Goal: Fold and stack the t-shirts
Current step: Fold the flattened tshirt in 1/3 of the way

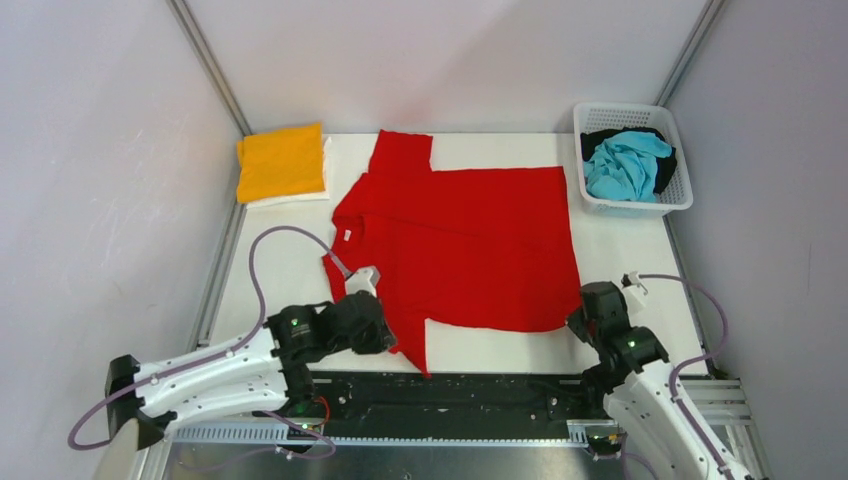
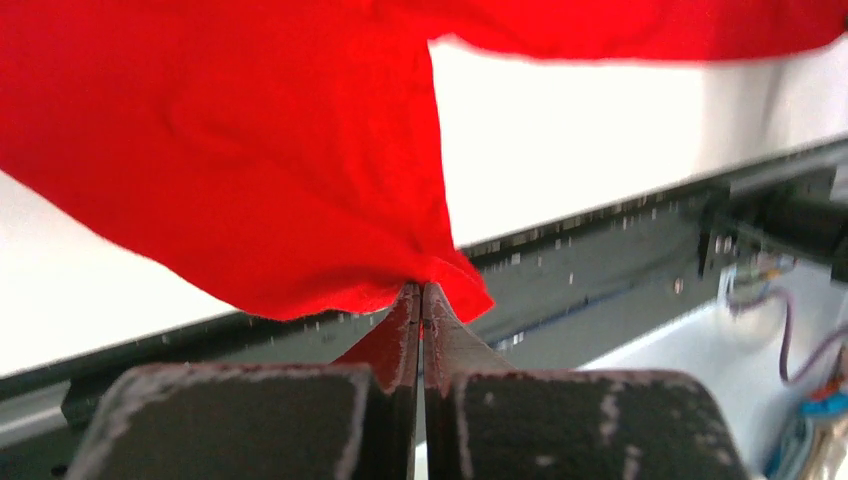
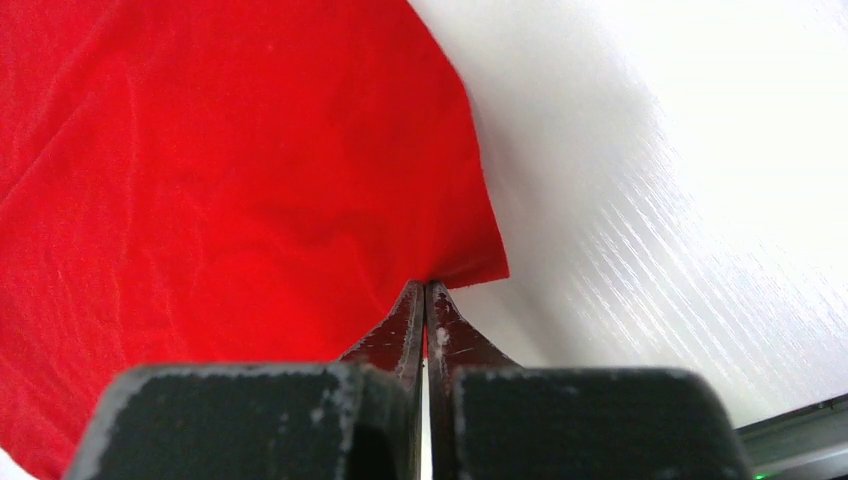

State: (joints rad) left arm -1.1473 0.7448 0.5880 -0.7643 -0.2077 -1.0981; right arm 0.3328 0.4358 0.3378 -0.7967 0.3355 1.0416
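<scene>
A bright red t-shirt (image 1: 470, 235) lies spread flat across the white table (image 1: 640, 270), with its neck label toward the left. My left gripper (image 1: 392, 342) is shut on the shirt's near sleeve; the left wrist view shows the red cloth (image 2: 250, 150) pinched at the left gripper's (image 2: 421, 292) tips. My right gripper (image 1: 576, 322) is shut on the shirt's near right corner, and in the right wrist view that red corner (image 3: 470, 262) sits at the right gripper's (image 3: 425, 286) tips. A folded orange-yellow t-shirt (image 1: 281, 160) rests on a folded white one (image 1: 300, 197) at the back left.
A white lattice basket (image 1: 632, 205) stands at the back right, holding a turquoise t-shirt (image 1: 625, 165) and a black one (image 1: 666, 172). Metal frame posts and grey walls close in the table. A black rail (image 1: 480, 392) runs along the near edge between the arm bases.
</scene>
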